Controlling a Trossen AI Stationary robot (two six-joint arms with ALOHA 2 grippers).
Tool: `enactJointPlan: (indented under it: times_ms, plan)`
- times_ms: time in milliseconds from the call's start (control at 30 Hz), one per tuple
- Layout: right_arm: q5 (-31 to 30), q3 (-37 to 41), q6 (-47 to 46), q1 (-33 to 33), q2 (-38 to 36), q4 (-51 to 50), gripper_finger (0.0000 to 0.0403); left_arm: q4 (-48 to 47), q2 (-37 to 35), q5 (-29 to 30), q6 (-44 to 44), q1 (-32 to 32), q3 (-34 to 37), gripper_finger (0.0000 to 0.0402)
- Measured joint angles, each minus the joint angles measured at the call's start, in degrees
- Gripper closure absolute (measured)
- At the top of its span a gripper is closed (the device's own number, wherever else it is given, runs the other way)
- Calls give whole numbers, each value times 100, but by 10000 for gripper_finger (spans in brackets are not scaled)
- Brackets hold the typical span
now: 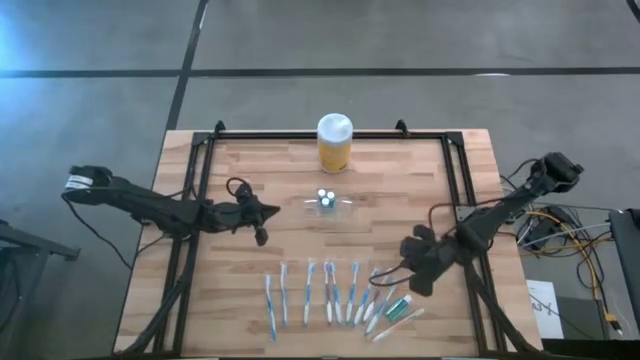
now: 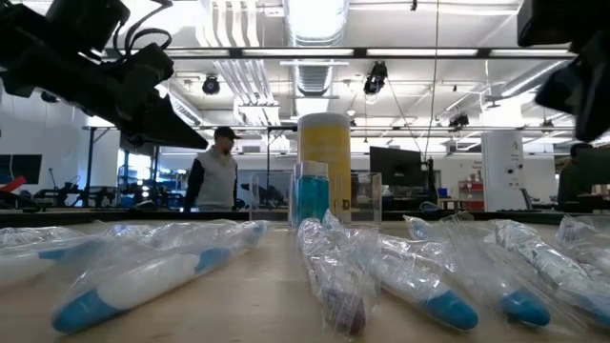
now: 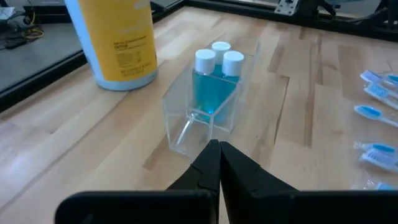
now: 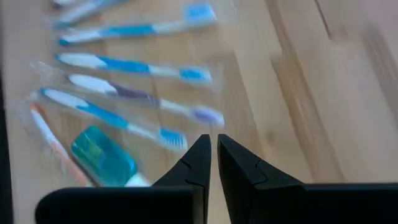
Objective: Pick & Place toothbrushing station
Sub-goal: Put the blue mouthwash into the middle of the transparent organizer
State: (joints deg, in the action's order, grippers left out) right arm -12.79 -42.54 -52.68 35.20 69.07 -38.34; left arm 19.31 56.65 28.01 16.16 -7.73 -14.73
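The toothbrushing station (image 1: 328, 203) is a small clear plastic holder standing on its base at the table's middle. Three blue bottles with white caps stand in it (image 3: 214, 78). My left gripper (image 1: 272, 212) hangs shut above the table just left of the station, pointing at it, its fingertips (image 3: 219, 149) a short way from the holder's near wall. My right gripper (image 1: 416, 278) is shut above the table's right near part, tilted down, with nothing between its fingers (image 4: 211, 146). It hovers over the right end of a row of wrapped toothbrushes (image 4: 134, 68).
A yellow jar with a white lid (image 1: 334, 142) stands behind the station near the far edge. Several wrapped toothbrushes (image 1: 320, 295) and a small teal bottle lie along the near edge. Black frame rails (image 1: 200, 170) run along the table's sides. A person (image 2: 214, 176) stands in the room beyond.
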Motion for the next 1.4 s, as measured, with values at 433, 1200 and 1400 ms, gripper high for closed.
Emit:
enactJointPlan:
  times_ms: [433, 1200, 1400]
  plan:
    - [966, -1203, -77, 800, 1573, 303, 374, -5, 30, -9, -50, 0, 3, 394]
    - [1492, -2520, 934, 684, 3677, 451, 375, -11, 32, -16, -108, 0, 3, 394]
    - [1653, -2364, 733, 682, 3756, 432, 375, -44, 32, -35, -136, 0, 3, 394]
